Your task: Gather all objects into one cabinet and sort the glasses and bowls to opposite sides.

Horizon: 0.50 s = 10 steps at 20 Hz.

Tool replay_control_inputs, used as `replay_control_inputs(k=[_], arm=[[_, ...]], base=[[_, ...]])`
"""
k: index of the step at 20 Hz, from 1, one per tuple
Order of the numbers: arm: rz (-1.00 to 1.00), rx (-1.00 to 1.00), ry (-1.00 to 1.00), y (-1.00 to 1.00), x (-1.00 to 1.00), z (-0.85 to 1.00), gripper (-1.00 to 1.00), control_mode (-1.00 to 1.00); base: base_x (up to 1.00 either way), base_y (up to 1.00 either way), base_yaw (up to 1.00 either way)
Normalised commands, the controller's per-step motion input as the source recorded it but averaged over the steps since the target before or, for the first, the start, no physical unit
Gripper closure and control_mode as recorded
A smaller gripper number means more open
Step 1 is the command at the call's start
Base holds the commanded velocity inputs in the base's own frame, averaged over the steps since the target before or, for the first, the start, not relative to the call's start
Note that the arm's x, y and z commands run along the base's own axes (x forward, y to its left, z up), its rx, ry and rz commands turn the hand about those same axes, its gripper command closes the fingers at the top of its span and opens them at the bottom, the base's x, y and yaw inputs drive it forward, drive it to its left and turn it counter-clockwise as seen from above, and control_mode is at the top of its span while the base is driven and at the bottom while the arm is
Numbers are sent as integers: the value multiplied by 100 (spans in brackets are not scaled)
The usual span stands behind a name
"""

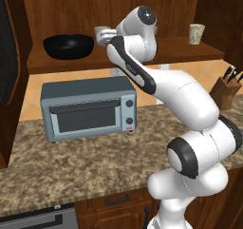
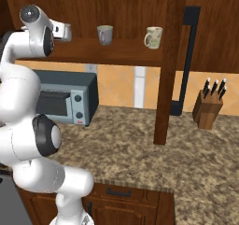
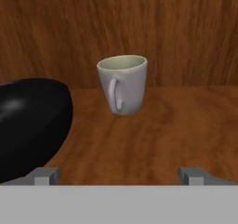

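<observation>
The cabinet [image 1: 47, 62] of reddish-brown wood carries everything on its one shelf board. We see the black bowl [image 1: 68, 46] at the left, a grey mug [image 3: 122, 83] with a handle upright just beside it, and a speckled cream cup [image 1: 196, 33] well apart at the right. Our gripper [image 3: 119, 174] hovers before the mug, fingers spread wide, clasping nothing. We read no writing on the toaster oven [image 1: 88, 108] or the knife block [image 2: 208, 108].

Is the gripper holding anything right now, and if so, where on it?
Nothing is held. The gripper is open, fingers spread wide, with the grey cup standing free on the shelf ahead and the bowl beside it.
</observation>
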Motion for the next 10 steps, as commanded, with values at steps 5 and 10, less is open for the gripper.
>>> replay_control_inputs(k=[5,10], arm=[[-5,0,0,1,36,0,-100,-100],[-1,0,1,10,31,0,-100,-100]], base=[[0,0,0],[0,0,0]])
